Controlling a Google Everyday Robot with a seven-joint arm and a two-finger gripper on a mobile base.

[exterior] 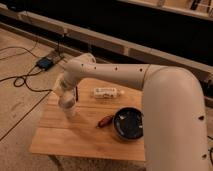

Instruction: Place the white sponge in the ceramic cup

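My gripper (68, 102) hangs at the left side of the wooden table (75, 140), pointing down and shut. It is right over a small white ceramic cup (69, 112), whose mouth it covers. The white sponge is hidden; I cannot tell whether it is between the fingers or inside the cup. The big white arm (130, 80) reaches in from the right and hides the table's right edge.
A white oblong bottle with markings (106, 92) lies at the back middle of the table. A wide dark bowl (128, 124) sits front right, with a small red item (104, 121) just left of it. A blue box (45, 62) and cables lie on the floor at left.
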